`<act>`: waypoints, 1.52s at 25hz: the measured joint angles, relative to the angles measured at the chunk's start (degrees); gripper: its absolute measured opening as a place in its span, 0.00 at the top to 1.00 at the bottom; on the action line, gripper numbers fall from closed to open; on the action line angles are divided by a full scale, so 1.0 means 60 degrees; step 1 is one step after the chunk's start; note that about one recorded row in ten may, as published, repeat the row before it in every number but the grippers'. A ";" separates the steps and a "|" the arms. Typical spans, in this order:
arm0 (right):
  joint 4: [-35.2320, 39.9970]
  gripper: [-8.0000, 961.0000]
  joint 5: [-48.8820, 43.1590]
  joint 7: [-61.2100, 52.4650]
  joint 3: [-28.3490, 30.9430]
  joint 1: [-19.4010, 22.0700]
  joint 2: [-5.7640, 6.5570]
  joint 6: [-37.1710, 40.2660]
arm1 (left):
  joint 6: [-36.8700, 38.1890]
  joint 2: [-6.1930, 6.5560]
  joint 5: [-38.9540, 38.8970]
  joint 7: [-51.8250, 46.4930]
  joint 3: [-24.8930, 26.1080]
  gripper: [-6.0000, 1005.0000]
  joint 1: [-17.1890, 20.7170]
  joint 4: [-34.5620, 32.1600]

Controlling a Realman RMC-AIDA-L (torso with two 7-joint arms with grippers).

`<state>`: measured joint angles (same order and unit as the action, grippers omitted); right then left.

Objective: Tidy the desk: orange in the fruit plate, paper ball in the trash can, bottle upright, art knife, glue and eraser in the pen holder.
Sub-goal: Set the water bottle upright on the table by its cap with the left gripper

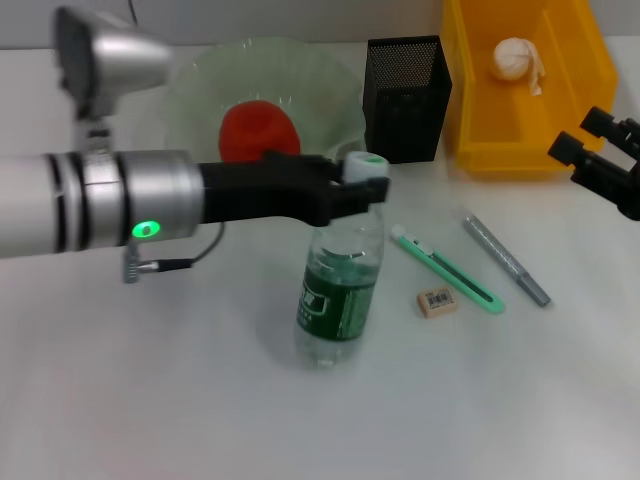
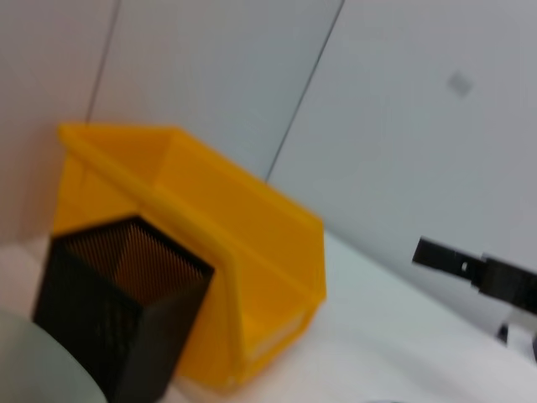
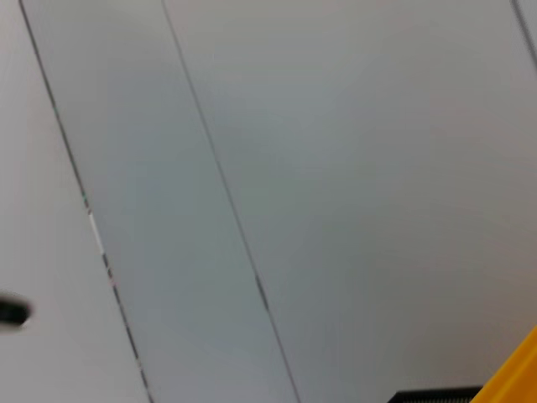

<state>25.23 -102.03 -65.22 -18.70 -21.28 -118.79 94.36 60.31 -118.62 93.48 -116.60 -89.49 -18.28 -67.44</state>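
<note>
Bottle (image 1: 342,270) leans to the right at centre frame in the head view, green label facing the camera, and the left gripper (image 1: 352,185) is clamped around its neck just under the pale cap. Orange (image 1: 259,132) sits in the fruit plate (image 1: 195,88) at upper left; paper ball (image 1: 514,58) lies in the yellow trash can (image 1: 580,40) at upper right. Judgement: the bottle step is still under way; next move calls for setting it upright, then opening the fingers and drawing back without tipping it. Not yet placed: art knife (image 1: 448,270), eraser (image 1: 436,301) and glue (image 1: 505,259), all lying flat right of the bottle, well apart from the black mesh pen holder (image 1: 402,95) at upper centre. Right gripper (image 1: 593,146) hovers at the right edge near the trash can, prongs spread with nothing between them. Bottle is between the left arm and the small items, so reaching past it risks a knock.
</note>
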 joint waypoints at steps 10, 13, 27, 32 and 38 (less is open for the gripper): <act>-0.0184 0.18 0.0366 -0.0065 0.0012 -0.0115 -0.0018 -0.0028 | 0.2188 0.0010 -0.2458 0.3333 0.2292 0.56 0.0701 0.1781; -0.0265 0.18 0.0487 -0.0052 0.0011 -0.0128 -0.0023 -0.0029 | 0.2858 0.0009 -0.2937 0.4494 0.2999 0.56 0.0589 0.2787; -0.0819 0.18 0.0685 0.0123 0.0011 -0.0219 -0.0050 -0.0062 | 0.4873 -0.0002 -0.4488 1.0425 0.4462 0.56 0.0140 0.6302; -0.1036 0.18 0.0701 0.0270 0.0012 -0.0369 -0.0056 -0.0111 | 0.4857 -0.0035 -0.4608 1.1492 0.4553 0.55 -0.0356 0.7128; -0.1382 0.18 0.0871 0.0487 0.0012 -0.0485 -0.0059 -0.0230 | 0.4819 -0.0079 -0.5048 1.2870 0.4513 0.54 -0.0948 0.8241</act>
<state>16.93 -96.80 -62.30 -18.63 -24.19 -119.14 92.98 89.22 -119.10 63.19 -39.38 -62.41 -23.98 -18.00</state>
